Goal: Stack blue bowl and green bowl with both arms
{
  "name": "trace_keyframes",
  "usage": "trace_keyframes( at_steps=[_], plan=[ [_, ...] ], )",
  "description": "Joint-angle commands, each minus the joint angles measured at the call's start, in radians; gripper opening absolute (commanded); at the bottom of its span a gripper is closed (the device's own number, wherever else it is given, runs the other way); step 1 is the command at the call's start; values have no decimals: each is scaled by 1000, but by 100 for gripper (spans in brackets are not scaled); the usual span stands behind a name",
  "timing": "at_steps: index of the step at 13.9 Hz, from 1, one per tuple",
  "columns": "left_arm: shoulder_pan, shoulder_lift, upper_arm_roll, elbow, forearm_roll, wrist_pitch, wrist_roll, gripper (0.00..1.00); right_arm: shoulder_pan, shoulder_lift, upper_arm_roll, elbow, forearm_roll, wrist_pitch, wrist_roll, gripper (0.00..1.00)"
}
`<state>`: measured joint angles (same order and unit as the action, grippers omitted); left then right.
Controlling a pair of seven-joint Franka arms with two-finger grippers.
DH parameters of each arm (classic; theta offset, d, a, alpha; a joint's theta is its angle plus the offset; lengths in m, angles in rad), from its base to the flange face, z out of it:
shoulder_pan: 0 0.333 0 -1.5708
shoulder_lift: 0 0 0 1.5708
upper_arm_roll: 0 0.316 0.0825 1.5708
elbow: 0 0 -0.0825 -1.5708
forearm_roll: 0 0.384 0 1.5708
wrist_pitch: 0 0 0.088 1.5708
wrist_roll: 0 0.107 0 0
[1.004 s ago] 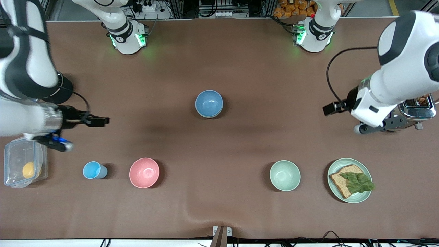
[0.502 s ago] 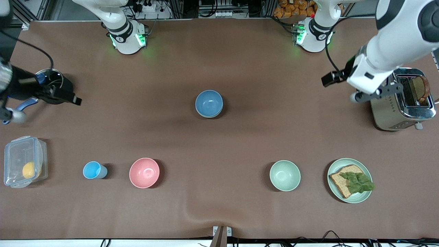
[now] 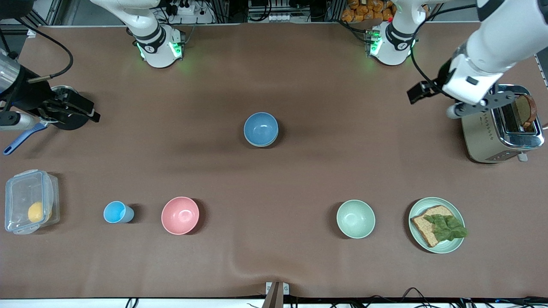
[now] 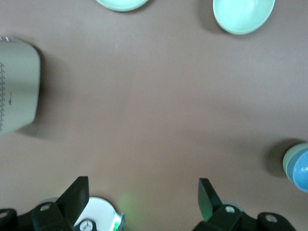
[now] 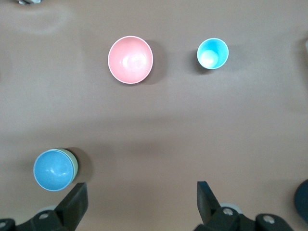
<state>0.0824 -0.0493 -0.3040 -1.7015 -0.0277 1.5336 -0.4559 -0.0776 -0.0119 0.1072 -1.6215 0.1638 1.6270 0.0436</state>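
Observation:
The blue bowl (image 3: pixel 260 127) sits in the middle of the table, nested in a pale green bowl whose rim (image 3: pixel 274 140) shows under it. The pair also shows in the right wrist view (image 5: pixel 53 169) and at the edge of the left wrist view (image 4: pixel 303 169). A second green bowl (image 3: pixel 355 218) stands alone, nearer the front camera, toward the left arm's end. My left gripper (image 4: pixel 143 197) is open and empty, in the air by the toaster (image 3: pixel 478 105). My right gripper (image 5: pixel 142 202) is open and empty, in the air over the black holder at the right arm's end.
A toaster (image 3: pixel 501 128) with bread and a plate with bread and lettuce (image 3: pixel 414 239) are at the left arm's end. A pink bowl (image 3: pixel 180 215), a light-blue cup (image 3: pixel 115 212), a clear box (image 3: pixel 28 207) and a black holder (image 3: pixel 68 122) are toward the right arm's end.
Both arms have pulled back toward their bases, away from the front camera. The right gripper went from by the clear box to over the black holder. The bowls have not moved.

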Motion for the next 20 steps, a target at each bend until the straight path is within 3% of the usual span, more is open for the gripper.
trace_keyframes(
  at_steps=[1,3,6,9,17,20],
  plan=[
    [66,-12,-4,17,17,23,141,100,-5,-31,31,-20,-91,17,-97,100],
    [71,-12,3,22,17,22,210,100,-19,-31,55,-20,-95,14,-99,100],
    [45,-11,72,43,20,10,343,100,-19,-30,58,-20,-102,16,-108,100],
    [-93,-9,230,92,9,-44,347,100,-21,-30,57,-24,-109,10,-172,100],
    [-101,3,221,109,3,-63,344,100,-19,-28,57,-24,-110,-3,-176,100],
    [-87,8,186,102,5,-63,330,100,-11,-28,55,-21,-112,-4,-172,100]
  ],
)
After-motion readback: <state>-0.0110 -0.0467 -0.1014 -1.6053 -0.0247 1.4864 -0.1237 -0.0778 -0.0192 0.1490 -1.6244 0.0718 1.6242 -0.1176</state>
